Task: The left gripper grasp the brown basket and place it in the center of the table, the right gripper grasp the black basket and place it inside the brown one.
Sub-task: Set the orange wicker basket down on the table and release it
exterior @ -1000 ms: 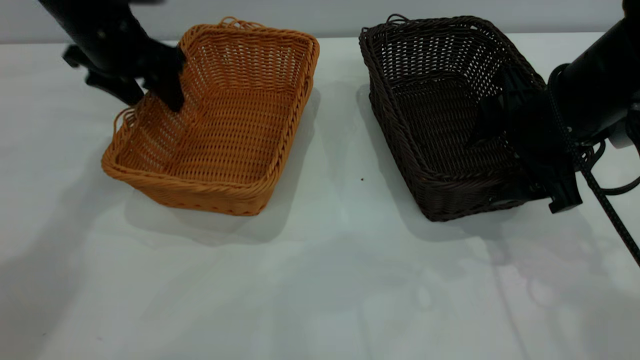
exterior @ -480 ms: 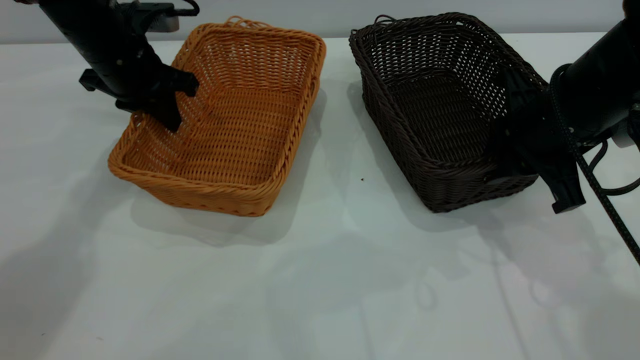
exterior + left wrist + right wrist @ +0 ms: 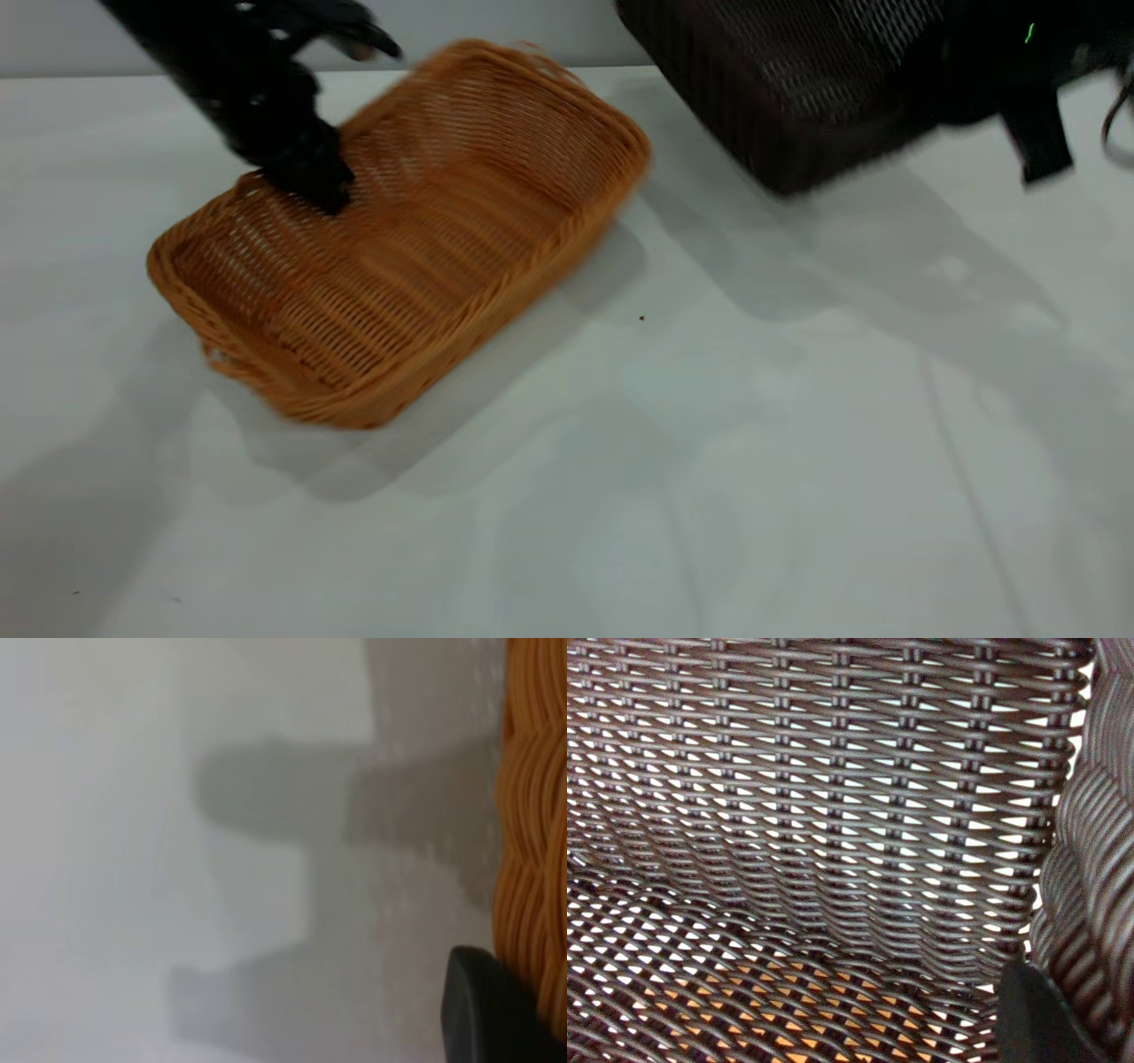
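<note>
Gripping one brown basket (image 3: 399, 239) by its rim, my left gripper (image 3: 310, 173) tilts it on the table (image 3: 709, 487); my right gripper (image 3: 983, 80) clamps one black basket (image 3: 797, 80), raised far right.

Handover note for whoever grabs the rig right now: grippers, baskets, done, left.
Left gripper: shut on the long rim of the shallow orange-tan wicker basket, which sits skewed, left of the centre of the white table.
Right gripper: shut on the side wall of the deeper black-brown wicker basket, held lifted off the table at the far right.
Done: both baskets grasped.
Left: bring the orange-tan basket to the centre and release it, then set the dark basket inside it.
</note>
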Available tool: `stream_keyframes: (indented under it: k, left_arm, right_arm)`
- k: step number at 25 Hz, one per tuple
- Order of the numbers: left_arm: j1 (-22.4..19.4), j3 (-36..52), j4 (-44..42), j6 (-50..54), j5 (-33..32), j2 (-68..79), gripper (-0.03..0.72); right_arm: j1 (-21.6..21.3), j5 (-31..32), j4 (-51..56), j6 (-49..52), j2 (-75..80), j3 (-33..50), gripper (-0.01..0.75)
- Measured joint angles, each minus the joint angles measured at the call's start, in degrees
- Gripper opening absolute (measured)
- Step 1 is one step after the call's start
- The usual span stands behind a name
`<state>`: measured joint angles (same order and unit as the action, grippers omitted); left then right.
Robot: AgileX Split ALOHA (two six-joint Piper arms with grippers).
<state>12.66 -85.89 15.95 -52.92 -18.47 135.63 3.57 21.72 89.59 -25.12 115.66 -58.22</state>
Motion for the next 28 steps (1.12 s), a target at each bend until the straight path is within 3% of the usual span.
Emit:
stream_keyframes:
  k: [4,7,11,18,22,28]
  left_arm:
    - [5.8,0.0,0.5,-20.0,2.7,-0.1,0.078]
    - [10.0,0.0,0.4,-28.0,3.1,-0.1,0.078]
    - [13.4,0.0,-0.8,-30.4,3.5,0.3,0.078]
    - [15.4,0.0,0.2,-31.5,4.3,0.5,0.086]
    - [15.8,0.0,3.4,-32.1,4.4,0.4,0.169]
    - [16.1,0.1,5.5,-31.0,4.5,-2.0,0.404]
  right_arm:
    - [-4.9,12.7,-17.5,5.1,0.0,-7.6,0.081]
    - [-7.8,20.2,-30.3,10.1,0.0,-13.0,0.081]
    - [-10.3,26.6,-40.2,13.7,0.0,-16.9,0.081]
    - [-11.2,29.6,-41.9,14.4,0.0,-17.6,0.081]
    - [-11.2,30.7,-42.2,14.4,0.0,-18.2,0.081]
    - [-11.2,33.1,-42.5,14.4,0.0,-22.5,0.081]
